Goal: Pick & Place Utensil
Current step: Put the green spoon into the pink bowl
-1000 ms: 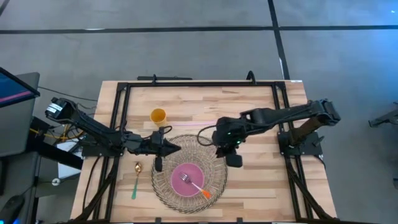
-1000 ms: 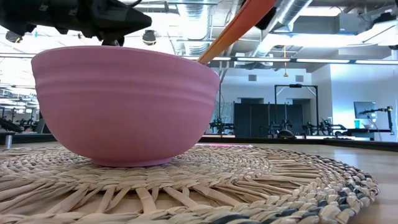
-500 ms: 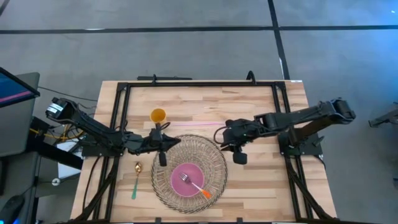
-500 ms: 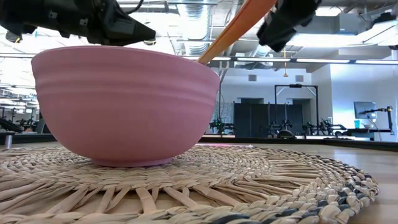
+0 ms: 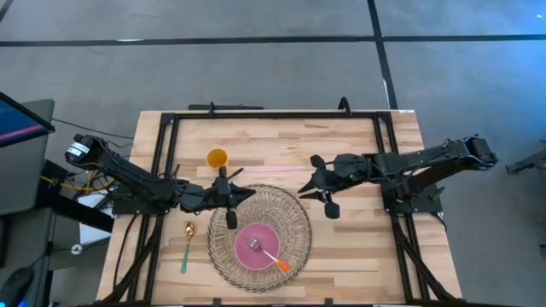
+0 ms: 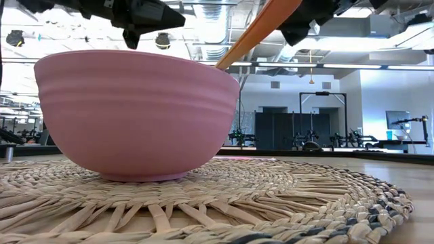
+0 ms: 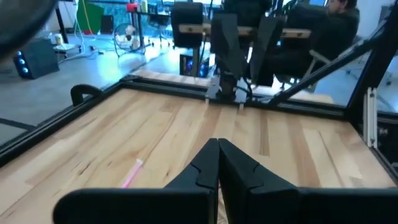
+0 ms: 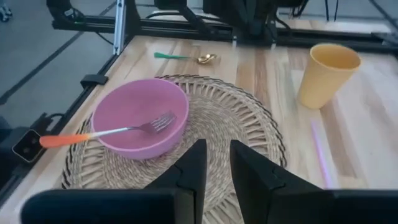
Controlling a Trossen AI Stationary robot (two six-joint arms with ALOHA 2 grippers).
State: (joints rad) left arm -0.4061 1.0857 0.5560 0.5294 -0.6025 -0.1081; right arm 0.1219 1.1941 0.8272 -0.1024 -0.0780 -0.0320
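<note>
Pulling back since a second ago, the right gripper (image 5: 317, 182) is hovering beyond the woven mat (image 5: 294, 213), fingers slightly parted and empty. Left gripper (image 5: 241, 194), fingers together, is reaching over the mat's rim. Fork (image 5: 266, 253) is resting in the pink bowl (image 5: 247, 234).

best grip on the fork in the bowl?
Grip the fork by its orange handle end, which overhangs the pink bowl's rim above the woven mat. Come from above, jaws across the thin shaft; the tines rest inside the bowl.
</note>
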